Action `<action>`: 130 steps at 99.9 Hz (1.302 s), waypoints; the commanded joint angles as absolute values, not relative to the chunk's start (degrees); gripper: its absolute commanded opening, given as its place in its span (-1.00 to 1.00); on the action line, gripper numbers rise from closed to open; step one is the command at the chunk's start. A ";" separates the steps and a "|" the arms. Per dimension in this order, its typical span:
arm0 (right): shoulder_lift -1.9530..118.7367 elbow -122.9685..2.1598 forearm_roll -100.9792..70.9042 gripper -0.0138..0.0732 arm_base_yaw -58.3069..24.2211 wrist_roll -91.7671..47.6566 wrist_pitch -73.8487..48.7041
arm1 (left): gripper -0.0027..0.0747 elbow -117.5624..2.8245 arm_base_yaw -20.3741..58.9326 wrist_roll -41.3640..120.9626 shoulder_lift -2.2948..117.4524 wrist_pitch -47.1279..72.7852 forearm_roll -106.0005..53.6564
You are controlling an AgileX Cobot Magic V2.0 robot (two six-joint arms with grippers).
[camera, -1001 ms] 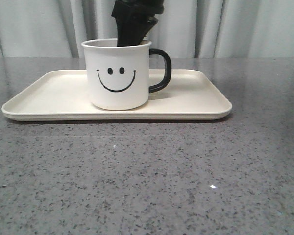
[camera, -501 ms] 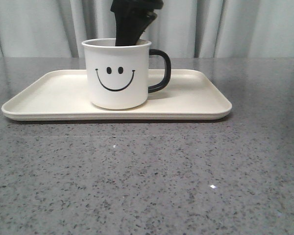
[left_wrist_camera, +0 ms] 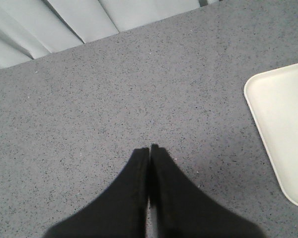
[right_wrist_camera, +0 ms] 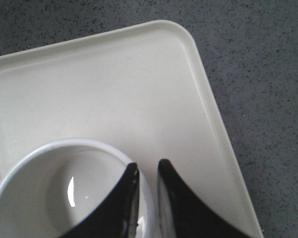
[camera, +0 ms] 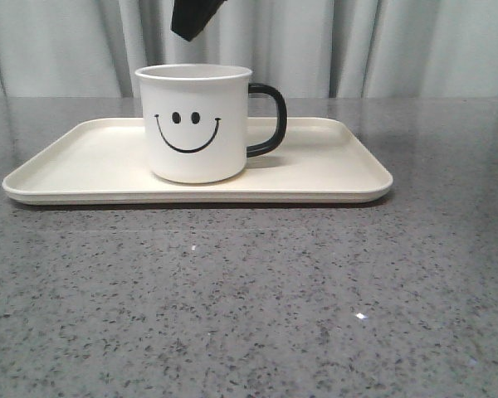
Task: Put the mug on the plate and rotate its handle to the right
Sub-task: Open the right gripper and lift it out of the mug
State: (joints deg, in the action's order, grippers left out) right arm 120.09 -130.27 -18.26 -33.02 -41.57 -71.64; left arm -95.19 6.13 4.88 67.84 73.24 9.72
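Lifting clear of the mug (camera: 198,123), the right hand (camera: 188,31) is now hanging above the rim rather than reaching down inside it as it was a second ago, and the mug has edged very slightly leftward on the plate (camera: 332,178). From the wrist camera, the right hand's fingers are sitting close together with only a narrow gap, gripping nothing, poised above the mug's far wall. That retreat suggests a release: the mug is standing upright near the middle of the plate, its handle (camera: 268,119) already pointing right, so the task appears essentially complete. Off to the left, the left hand (left_wrist_camera: 150,148) is hovering over bare counter (camera: 249,315), its fingers pressed together and empty, staying out of the way beside the plate's left corner. White and cylindrical, the mug is showing a black smiley face toward the camera, its glossy black loop handle standing out against the pale cream plate and grey speckled counter.
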 commanded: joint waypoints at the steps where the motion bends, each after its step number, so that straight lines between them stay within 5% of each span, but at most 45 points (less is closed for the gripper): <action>1: 114.30 -132.15 -19.98 -0.40 -32.76 -42.11 -73.71 | -0.98 -96.50 6.07 4.19 66.77 72.22 9.88; 59: 92.45 -132.15 -19.92 -0.42 -20.53 -30.42 -55.49 | -0.98 -96.50 6.07 4.19 66.77 71.62 9.88; 97: 78.72 -130.91 -20.03 -0.89 0.21 -24.44 -53.79 | -0.98 -96.50 6.07 4.19 66.77 70.62 9.88; 130: 58.29 -100.56 -20.03 -0.95 10.40 -19.33 -35.69 | -0.98 -96.50 6.07 4.19 66.77 70.32 9.18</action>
State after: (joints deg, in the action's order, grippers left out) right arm 64.71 -109.11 -19.26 8.97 -20.55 -45.99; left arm -95.19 6.13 4.88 67.84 73.24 9.50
